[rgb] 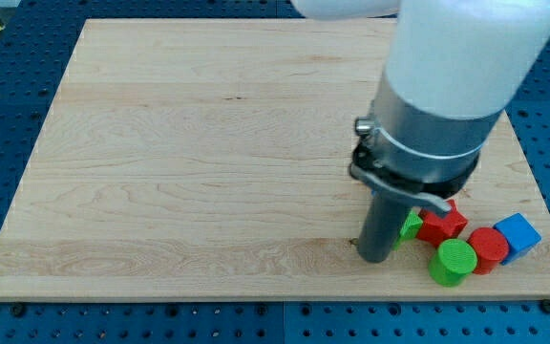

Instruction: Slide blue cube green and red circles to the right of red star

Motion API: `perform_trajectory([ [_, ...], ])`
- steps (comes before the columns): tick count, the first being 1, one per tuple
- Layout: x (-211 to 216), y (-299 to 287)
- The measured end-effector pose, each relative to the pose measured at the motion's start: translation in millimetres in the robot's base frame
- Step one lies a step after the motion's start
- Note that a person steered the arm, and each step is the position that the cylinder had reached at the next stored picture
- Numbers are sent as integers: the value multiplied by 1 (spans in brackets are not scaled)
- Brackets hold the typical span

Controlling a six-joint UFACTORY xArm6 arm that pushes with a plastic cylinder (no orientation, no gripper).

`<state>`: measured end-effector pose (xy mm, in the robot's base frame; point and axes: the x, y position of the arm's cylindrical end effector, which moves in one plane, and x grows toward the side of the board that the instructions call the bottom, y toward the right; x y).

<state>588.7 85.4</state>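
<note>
The red star (443,225) lies at the view's lower right of the wooden board (189,153). A green block (411,225), partly hidden by the rod, touches its left side. The green circle (453,262) stands below the star, with the red circle (488,250) touching it on the right. The blue cube (517,236) sits right of the red circle. My tip (374,258) rests on the board just left of the partly hidden green block and left of the green circle.
The arm's white and grey body (447,86) hangs over the board's right part and hides what lies behind it. The board's right edge (542,196) and bottom edge are close to the blocks. A blue perforated table surrounds the board.
</note>
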Motion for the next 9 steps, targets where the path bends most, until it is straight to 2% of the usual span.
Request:
perform_trajectory([
  [1, 30, -25],
  [2, 30, -21],
  [5, 29, 149],
  [7, 25, 150],
  [9, -10, 150],
])
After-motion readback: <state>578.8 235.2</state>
